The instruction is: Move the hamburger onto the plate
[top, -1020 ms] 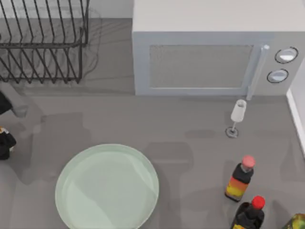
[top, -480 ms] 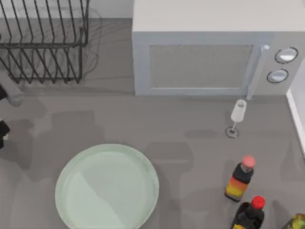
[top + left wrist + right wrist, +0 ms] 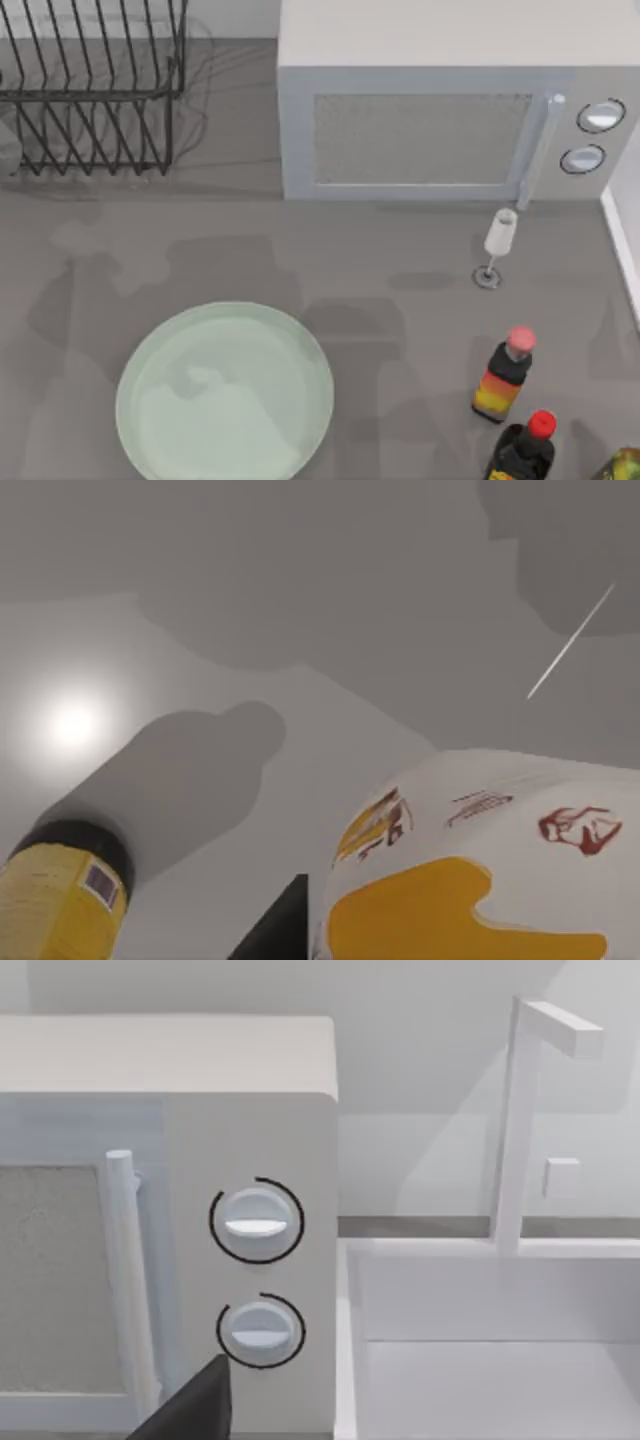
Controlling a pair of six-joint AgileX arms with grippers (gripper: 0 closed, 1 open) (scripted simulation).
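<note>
Since a second ago the left arm's dark tip has drawn off past the left edge of the table, where it lay near the dish rack [image 3: 90, 90]. The grey shadows left of the plate [image 3: 225, 400] have spread and shifted, and so has the pale reflection on it. Everything else stands as before.

The plate is a wide, glossy, mint-green round with a low rim, at the near left of the table, its face showing just that sheen. Where the hamburger is I cannot tell.

A dark wedge of the left gripper [image 3: 275, 930] sits between a white printed pack [image 3: 480, 860] and a yellow bottle [image 3: 60, 900]. Whether it holds anything I cannot tell.

The right gripper [image 3: 190, 1410], its grip likewise unclear, faces the microwave [image 3: 420, 135] dials, with a white sink [image 3: 480, 1360] just right of them.

A wine glass [image 3: 498, 240] stands upright near the microwave's right corner. The pink-capped bottle [image 3: 503, 378] and the red-capped bottle [image 3: 525, 450] stand at the near right.
</note>
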